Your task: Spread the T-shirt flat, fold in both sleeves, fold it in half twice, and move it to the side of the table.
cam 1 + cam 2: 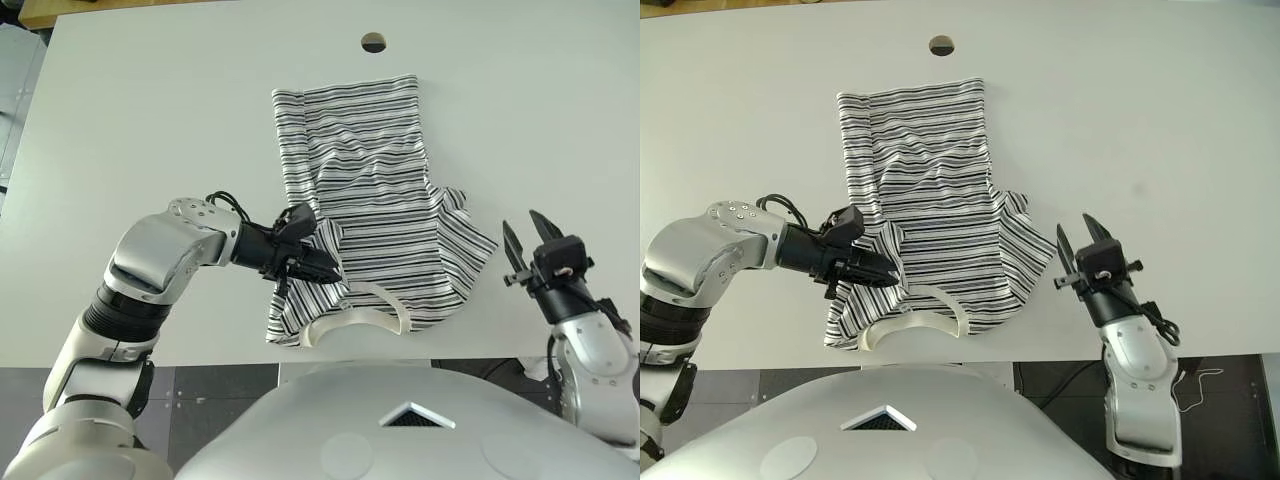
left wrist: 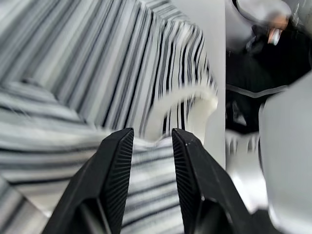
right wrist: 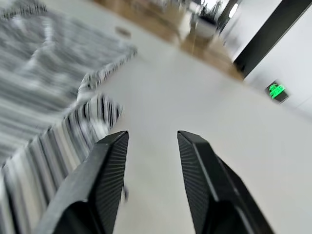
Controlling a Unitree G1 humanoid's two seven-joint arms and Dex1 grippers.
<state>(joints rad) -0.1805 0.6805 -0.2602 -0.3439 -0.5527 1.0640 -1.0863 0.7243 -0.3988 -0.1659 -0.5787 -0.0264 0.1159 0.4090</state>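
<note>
A black-and-white striped T-shirt [image 1: 370,190] lies on the white table [image 1: 150,120], with its white collar [image 1: 355,320] at the near edge and its hem at the far end. The sleeve on my left lies folded in over the body. My left gripper [image 1: 333,269] sits low over that folded part near the collar. It is open, and striped cloth shows between its fingers [image 2: 117,151]. The other sleeve [image 1: 465,240] sticks out to the right. My right gripper [image 1: 521,220] is open and holds nothing, just right of that sleeve above the bare table.
A round cable hole [image 1: 373,42] sits in the table beyond the shirt's hem. Bare tabletop stretches on both sides of the shirt. The table's near edge runs just under the collar.
</note>
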